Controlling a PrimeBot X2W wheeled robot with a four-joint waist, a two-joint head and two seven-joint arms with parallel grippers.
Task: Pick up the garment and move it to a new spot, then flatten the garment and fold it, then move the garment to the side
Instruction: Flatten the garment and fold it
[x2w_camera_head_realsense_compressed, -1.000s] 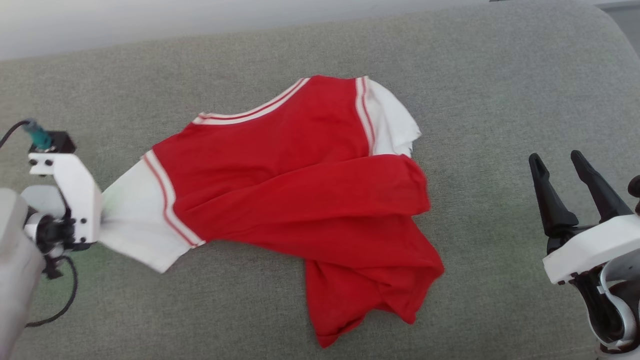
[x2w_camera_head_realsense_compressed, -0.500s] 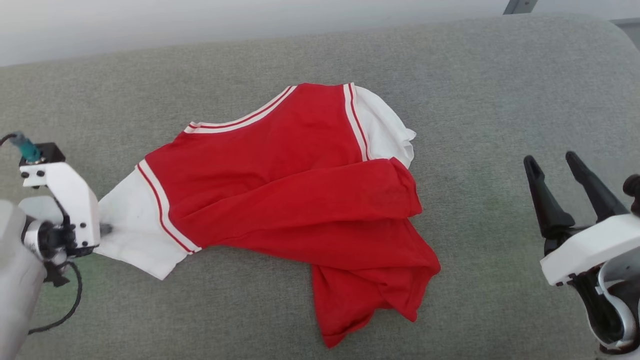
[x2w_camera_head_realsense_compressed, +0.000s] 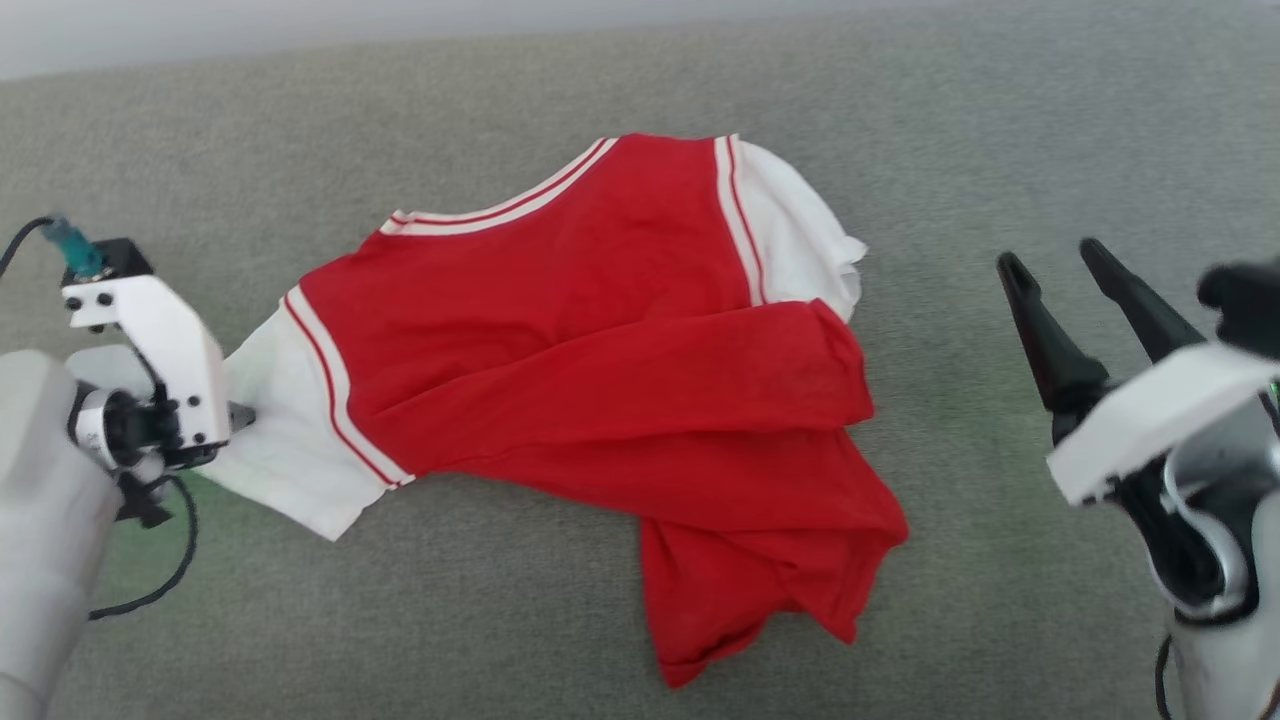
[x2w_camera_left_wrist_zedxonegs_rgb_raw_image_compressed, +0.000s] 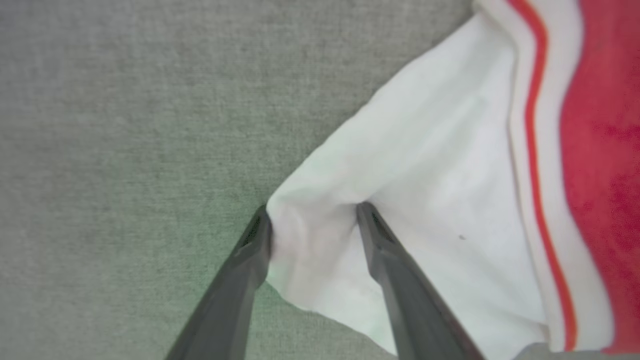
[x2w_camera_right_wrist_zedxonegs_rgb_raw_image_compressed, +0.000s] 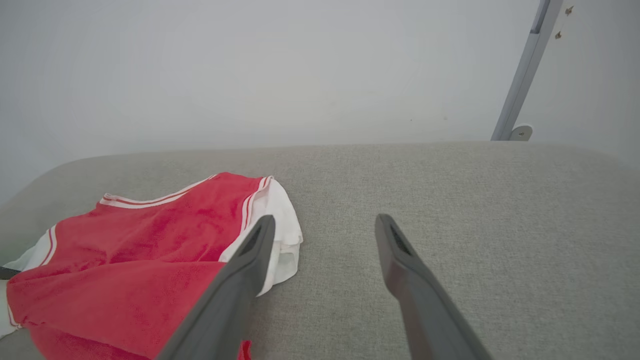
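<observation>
Left claw (x2w_camera_left_wrist_zedxonegs_rgb_raw_image_compressed: 312, 212) is standing wide at the tip of the white sleeve (x2w_camera_left_wrist_zedxonegs_rgb_raw_image_compressed: 425, 175). The corner of the cloth is lying between its two fingers and brushing both, loose rather than pinched, as I am reading it. From there the garment (x2w_camera_head_realsense_compressed: 600, 330) is stretching away toward the robot's right. Its long axis is running from this sleeve to the bunched red hem (x2w_camera_head_realsense_compressed: 760, 600) at the near right, where the body is lying doubled over itself. The far sleeve (x2w_camera_head_realsense_compressed: 800, 230) is peeking out white beyond the fold. My right claw (x2w_camera_head_realsense_compressed: 1048, 255) is hovering with its jaws wide and empty, well apart from the shirt's right edge. It is the nearer arm to that crumpled hem, so I am judging that flattening is turning on it reaching in leftward while the left works the sleeve end. Everything is resting on a grey woven cushion (x2w_camera_head_realsense_compressed: 1000, 130) — soft, likely to drag on the jersey. A pale wall (x2w_camera_right_wrist_zedxonegs_rgb_raw_image_compressed: 250, 65) and a slanted metal post (x2w_camera_right_wrist_zedxonegs_rgb_raw_image_compressed: 520, 75) are closing off the room behind.
</observation>
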